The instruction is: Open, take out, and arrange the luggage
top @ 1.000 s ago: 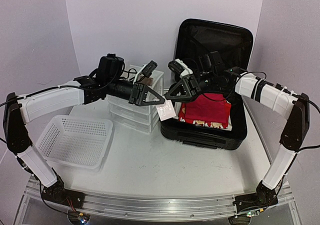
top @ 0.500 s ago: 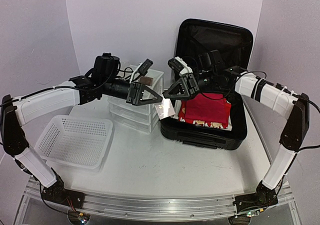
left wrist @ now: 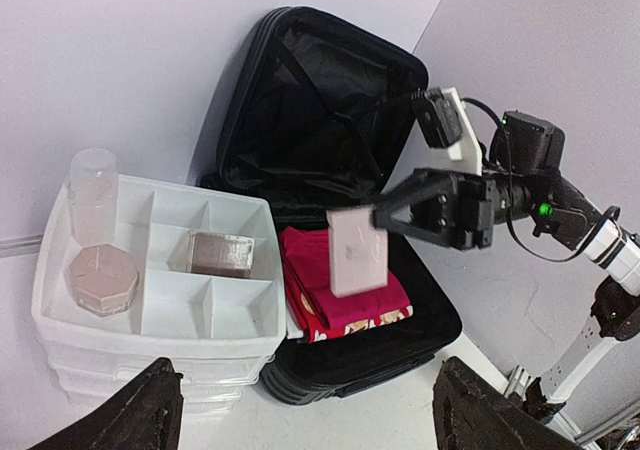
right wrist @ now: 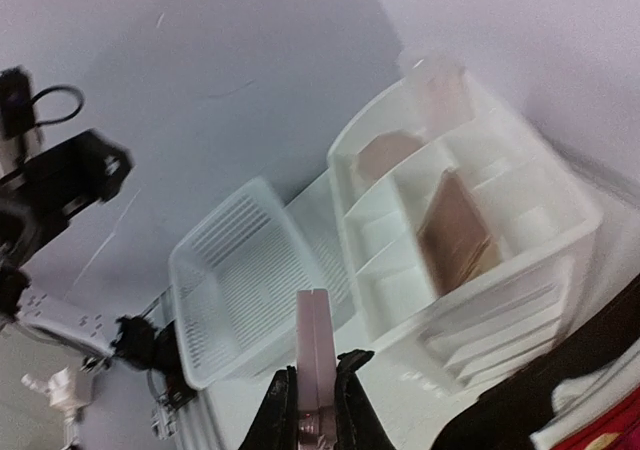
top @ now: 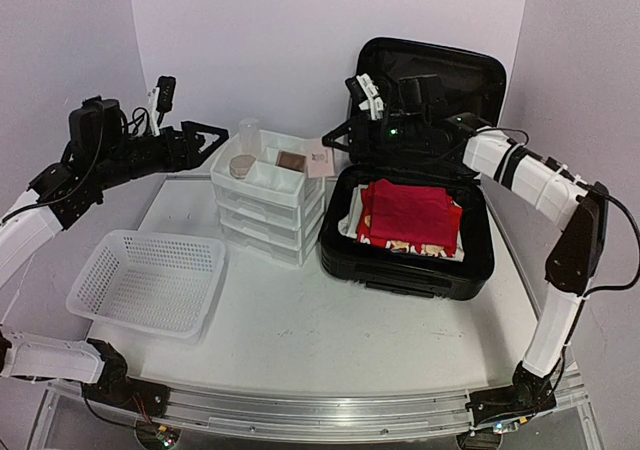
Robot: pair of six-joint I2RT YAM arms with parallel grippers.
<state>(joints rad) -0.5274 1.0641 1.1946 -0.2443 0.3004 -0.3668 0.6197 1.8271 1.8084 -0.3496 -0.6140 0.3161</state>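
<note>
Top external, luggage (top: 405, 270) open beside drawer unit (top: 262, 218)

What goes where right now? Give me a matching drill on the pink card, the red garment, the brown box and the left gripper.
Things:
1. pink card
2. red garment
3. brown box
4. left gripper

Places or states:
a. open, holding nothing
b. in the top tray of the drawer unit
c. inside the open luggage
d. pinched in the right gripper

Pairs: 1-d, 2-c, 3-b, 4-a
</note>
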